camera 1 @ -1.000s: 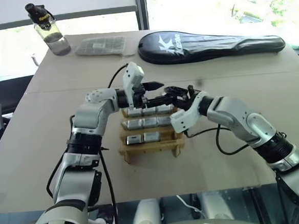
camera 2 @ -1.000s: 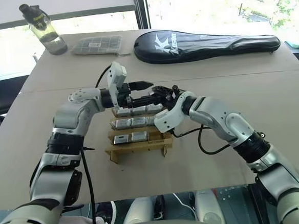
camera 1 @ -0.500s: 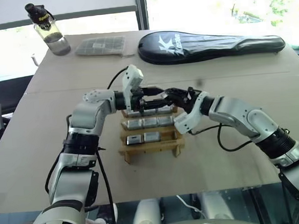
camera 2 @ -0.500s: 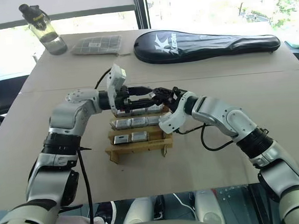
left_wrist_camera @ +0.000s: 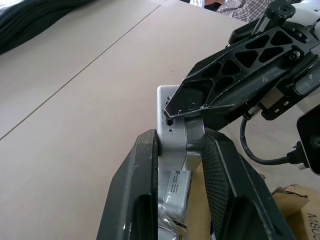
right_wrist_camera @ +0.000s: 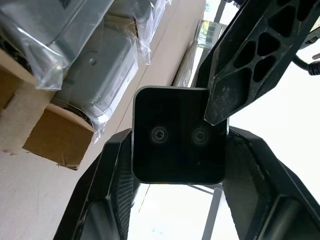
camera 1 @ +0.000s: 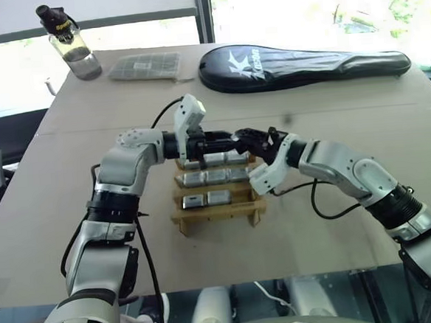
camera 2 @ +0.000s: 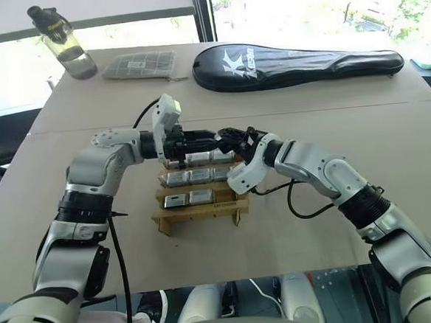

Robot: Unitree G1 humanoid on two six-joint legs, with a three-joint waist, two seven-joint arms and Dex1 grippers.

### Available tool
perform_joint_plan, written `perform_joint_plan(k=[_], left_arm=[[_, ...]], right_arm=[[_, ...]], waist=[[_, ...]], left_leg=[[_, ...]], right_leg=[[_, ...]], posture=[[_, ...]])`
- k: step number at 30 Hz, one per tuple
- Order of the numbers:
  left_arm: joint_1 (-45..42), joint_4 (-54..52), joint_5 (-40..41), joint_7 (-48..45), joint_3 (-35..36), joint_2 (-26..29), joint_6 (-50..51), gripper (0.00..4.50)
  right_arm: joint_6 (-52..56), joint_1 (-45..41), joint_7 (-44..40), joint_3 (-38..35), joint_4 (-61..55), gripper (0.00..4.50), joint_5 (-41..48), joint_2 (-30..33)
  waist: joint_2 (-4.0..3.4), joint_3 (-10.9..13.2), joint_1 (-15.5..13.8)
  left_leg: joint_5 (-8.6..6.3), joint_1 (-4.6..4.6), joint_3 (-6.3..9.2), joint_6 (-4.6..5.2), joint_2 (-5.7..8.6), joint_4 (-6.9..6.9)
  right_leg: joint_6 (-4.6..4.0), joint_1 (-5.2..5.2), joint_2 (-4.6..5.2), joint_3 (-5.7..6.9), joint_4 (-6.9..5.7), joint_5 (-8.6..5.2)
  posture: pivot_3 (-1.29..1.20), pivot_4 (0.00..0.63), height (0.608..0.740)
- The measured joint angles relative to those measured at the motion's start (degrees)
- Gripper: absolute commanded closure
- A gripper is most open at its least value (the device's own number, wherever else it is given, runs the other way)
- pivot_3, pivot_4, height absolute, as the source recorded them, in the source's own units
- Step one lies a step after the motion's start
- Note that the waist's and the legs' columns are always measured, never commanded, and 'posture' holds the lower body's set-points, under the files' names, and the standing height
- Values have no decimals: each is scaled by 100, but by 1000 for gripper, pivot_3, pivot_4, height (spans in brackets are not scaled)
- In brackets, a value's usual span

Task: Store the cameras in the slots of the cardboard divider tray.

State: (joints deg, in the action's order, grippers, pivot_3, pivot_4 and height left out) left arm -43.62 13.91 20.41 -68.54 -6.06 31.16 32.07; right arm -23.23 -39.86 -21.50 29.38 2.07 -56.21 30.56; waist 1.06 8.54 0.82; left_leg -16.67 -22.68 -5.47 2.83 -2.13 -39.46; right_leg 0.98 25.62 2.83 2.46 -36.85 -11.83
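The cardboard divider tray (camera 1: 218, 214) sits mid-table with several silver-grey cameras (camera 1: 216, 176) in its stepped rows. The right slot of its front row is empty. Just above the back row my two grippers meet tip to tip. My left gripper (camera 1: 225, 140) comes in from the left and is shut on one camera (left_wrist_camera: 170, 145), its fingers (left_wrist_camera: 145, 150) pressed to the camera's silver sides. My right gripper (camera 1: 248, 136) reaches in from the right around the same camera, whose black face (right_wrist_camera: 177, 135) shows in the right wrist view.
At the table's back stand a water bottle (camera 1: 70, 42), a flat grey packet (camera 1: 144, 66) and a long black racket case (camera 1: 305, 63). Bare tabletop lies left, right and in front of the tray, down to the near edge (camera 1: 224, 285).
My left gripper, open a second ago, has closed on the camera held up at the right gripper's tips. Both hands have stayed in place above the tray.
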Motion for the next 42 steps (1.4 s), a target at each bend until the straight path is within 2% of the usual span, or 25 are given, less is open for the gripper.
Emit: perform_joint_plan(k=[2,9,14,18,20,22,24,27,32,42], left_arm=[[5,1,-9,-62,-93,-7,-36,3848],[8,-101,-6,-212,-123,95,-170,3848],[10,-658,143,-347,-105,265,-61,3848],[170,-1293,233,-359,-95,371,3,3848],[383,-1738,229,-410,-225,553,86,3848],[577,-1995,178,-488,-390,831,172,3848],[667,-2015,104,-471,-444,935,204,3848],[789,-2237,93,-324,-540,904,222,3848],[1018,-2507,-6,-26,-662,793,244,3848],[1264,-2742,-231,355,-809,770,97,3848]], right_arm=[[90,34,-57,-127,-39,50,253,-31],[1216,800,-1275,-975,-692,50,1994,-123],[2443,1687,-2359,-2019,-1670,50,3688,261],[4090,3005,-3453,-3194,-2484,50,5953,628],[4989,3544,-3720,-4303,-2776,50,7734,425],[5424,4237,-4207,-5171,-2892,50,8889,644],[5631,4792,-4644,-5505,-2896,50,9432,917],[5557,5318,-5297,-5699,-2838,50,9848,1145],[5176,5459,-5839,-5828,-2525,50,10135,1213],[4680,5410,-6204,-5984,-2092,50,10344,1397]], waist=[[0,0,-3],[0,0,-13],[1,-1,-60],[1,0,-114],[1,0,-112],[1,1,-151],[1,3,-161],[4,3,-156],[5,1,-158],[7,1,-168]], left_leg=[[0,0,0,0,0,0],[0,-1,3,0,0,0],[-1,-3,39,1,1,0],[-2,6,43,4,2,2],[-2,18,46,4,0,4],[-5,55,51,8,-1,17],[-23,91,52,40,-2,19],[-24,99,45,43,-1,12],[-23,104,48,43,-1,9],[-22,95,55,42,2,8]], right_leg=[[0,0,0,0,0,0],[0,-3,1,1,2,0],[0,-6,2,3,3,0],[0,-13,-1,-3,3,1],[-1,-23,-4,-5,1,1],[-2,-57,-7,-2,10,-1],[-2,-93,-6,-2,13,-4],[6,-101,-5,-17,14,-23],[16,-104,-7,-25,9,-14],[1,-104,-5,-25,19,-5]], posture=[[0,150,740],[0,150,740],[0,150,740],[0,150,740],[0,150,740],[0,150,740],[0,150,740],[0,150,740],[0,150,740],[0,150,740]])
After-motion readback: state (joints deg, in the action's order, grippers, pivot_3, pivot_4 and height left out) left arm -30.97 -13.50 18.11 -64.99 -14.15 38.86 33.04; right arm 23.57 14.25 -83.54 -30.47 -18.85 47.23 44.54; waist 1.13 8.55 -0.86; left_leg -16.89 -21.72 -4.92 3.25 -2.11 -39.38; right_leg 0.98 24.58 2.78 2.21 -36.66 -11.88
